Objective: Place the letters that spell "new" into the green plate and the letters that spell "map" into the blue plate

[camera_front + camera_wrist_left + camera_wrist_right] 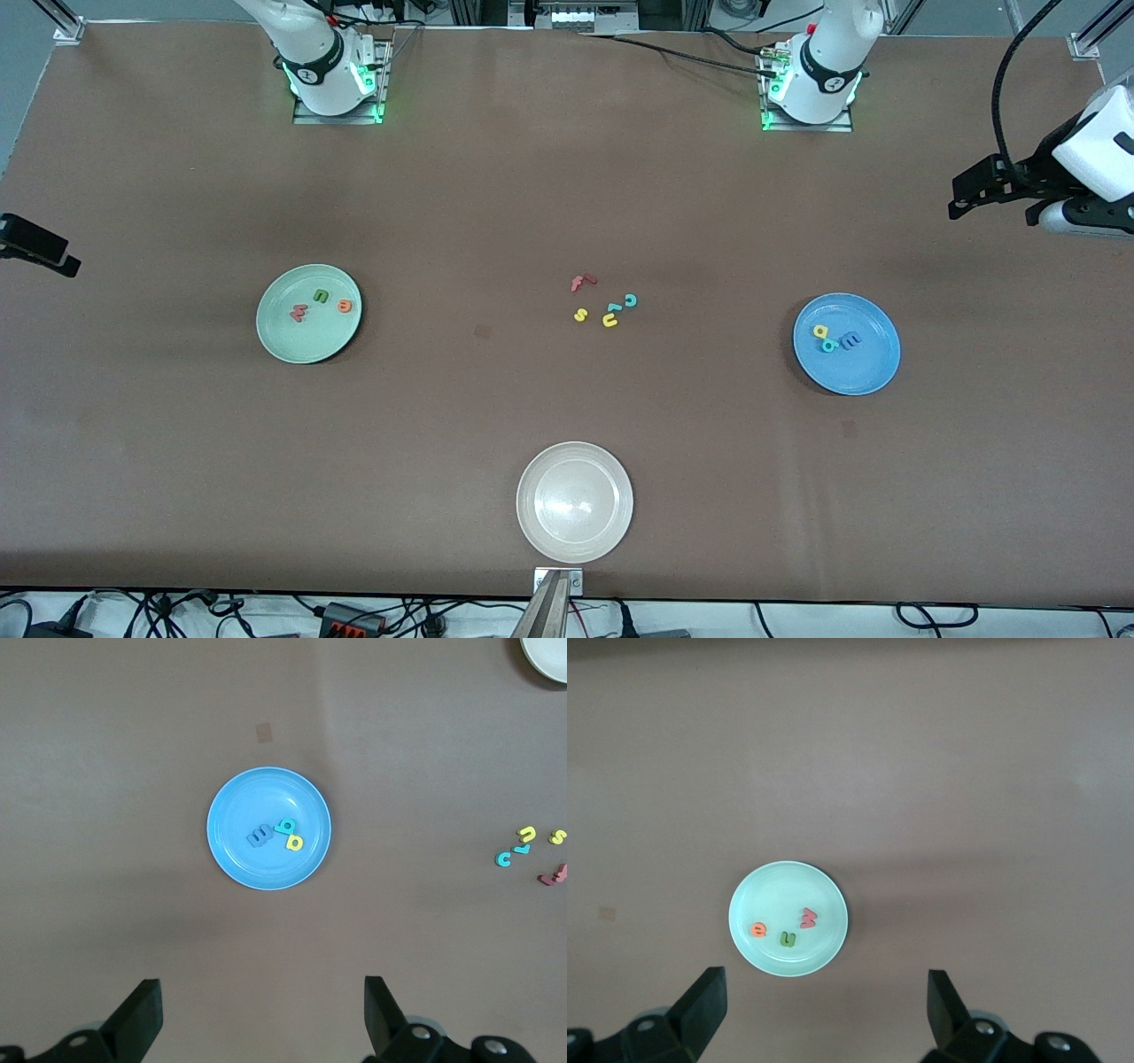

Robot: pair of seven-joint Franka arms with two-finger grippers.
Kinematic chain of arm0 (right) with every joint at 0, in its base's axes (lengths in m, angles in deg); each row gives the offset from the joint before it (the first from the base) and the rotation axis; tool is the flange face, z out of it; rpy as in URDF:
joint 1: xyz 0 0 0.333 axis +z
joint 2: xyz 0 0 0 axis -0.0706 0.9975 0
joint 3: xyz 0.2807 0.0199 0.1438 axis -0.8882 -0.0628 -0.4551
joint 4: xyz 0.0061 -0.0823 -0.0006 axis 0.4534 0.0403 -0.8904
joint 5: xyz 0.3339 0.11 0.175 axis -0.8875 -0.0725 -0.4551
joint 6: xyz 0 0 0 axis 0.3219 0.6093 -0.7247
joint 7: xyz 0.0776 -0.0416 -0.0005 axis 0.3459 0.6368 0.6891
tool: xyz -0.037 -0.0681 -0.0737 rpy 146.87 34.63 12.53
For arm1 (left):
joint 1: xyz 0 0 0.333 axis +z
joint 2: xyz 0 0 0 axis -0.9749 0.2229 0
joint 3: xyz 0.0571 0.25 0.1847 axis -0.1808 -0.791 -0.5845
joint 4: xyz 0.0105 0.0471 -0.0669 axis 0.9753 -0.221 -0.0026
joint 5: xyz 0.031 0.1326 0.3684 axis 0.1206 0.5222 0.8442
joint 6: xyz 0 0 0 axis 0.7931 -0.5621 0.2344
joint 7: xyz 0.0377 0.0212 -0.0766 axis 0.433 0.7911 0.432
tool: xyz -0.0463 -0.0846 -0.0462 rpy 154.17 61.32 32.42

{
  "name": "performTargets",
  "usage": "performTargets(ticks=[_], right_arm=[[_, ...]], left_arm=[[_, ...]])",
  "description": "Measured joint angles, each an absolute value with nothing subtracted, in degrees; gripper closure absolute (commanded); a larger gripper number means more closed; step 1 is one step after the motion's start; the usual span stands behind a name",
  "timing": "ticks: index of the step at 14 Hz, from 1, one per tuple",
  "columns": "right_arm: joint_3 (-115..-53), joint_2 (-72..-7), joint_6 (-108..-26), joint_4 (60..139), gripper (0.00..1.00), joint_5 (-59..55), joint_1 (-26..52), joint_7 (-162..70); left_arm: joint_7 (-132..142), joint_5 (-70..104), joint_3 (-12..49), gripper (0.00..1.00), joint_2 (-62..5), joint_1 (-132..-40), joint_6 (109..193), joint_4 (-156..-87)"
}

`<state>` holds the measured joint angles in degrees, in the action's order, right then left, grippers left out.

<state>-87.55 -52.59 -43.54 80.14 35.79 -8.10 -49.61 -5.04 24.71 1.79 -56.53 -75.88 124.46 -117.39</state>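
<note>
Front view shows the sorting looks unfinished — the green n (320, 295), orange e (345, 307) and salmon w (299, 312) lie in the green plate (282, 341), the blue m (850, 340), yellow a (821, 331) and teal p (829, 345) in the blue plate (873, 372). The left claw (263, 1014) and right claw (826, 1010) hang wide open, empty, above their plates. The middle letter cluster seems left to move — both arms wait.

Open tabletop between green plate (270, 332), middle letter cluster (605, 304), blue plate (873, 368).
</note>
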Motion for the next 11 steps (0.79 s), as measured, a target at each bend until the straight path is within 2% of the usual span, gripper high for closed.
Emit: performTargets(ticks=[5,11], right_arm=[[-87.6,-56.9,-45.4,87.8,0.00,36.2,-8.4,-49.6],[-87.6,-58.4,-45.9,89.7,0.00,36.2,-8.5,-49.6]], left_arm=[[-5.1,24.7,1.8,0.00,-56.5,-75.9,124.5,-117.4],[-5.1,24.7,1.5,0.00,-56.5,-75.5,124.5,-117.4]])
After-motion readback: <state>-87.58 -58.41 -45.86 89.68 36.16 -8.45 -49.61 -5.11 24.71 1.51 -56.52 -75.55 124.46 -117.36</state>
